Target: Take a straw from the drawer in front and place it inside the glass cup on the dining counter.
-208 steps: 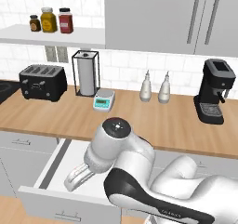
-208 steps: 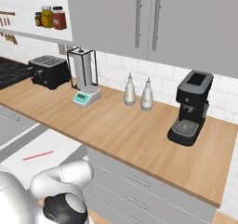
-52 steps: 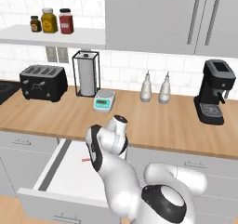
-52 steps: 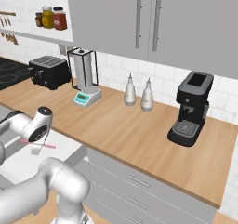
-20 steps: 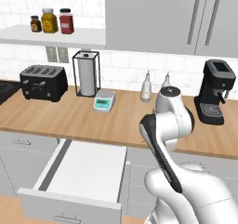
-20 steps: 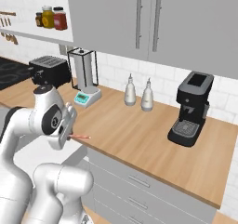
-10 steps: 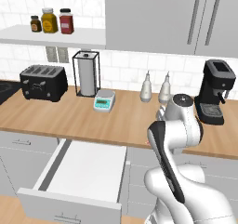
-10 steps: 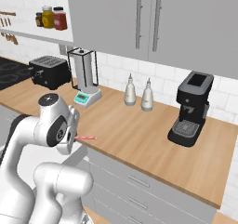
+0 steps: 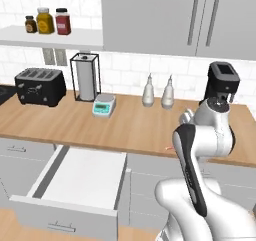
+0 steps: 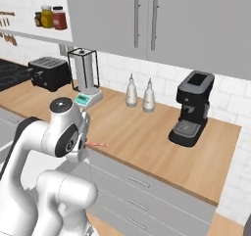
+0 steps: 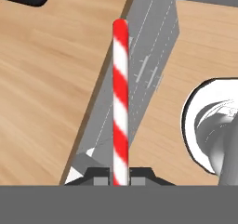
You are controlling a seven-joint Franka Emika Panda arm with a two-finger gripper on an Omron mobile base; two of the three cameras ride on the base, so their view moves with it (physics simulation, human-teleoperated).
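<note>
Tool (image 11: 120, 175): clenched on the straw (image 11: 120, 102), which juts straight out from its tips.
Drawer (image 9: 82, 177): pulled open, white inside.

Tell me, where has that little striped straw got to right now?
The straw is pinched in the robot's claw, held out over the wooden worktop's front edge.

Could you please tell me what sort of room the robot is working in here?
It looks like a home kitchen, rendered rather than real: a black toaster and a coffee machine stand on a wooden worktop, with grey cabinets above and an open drawer below.
</note>
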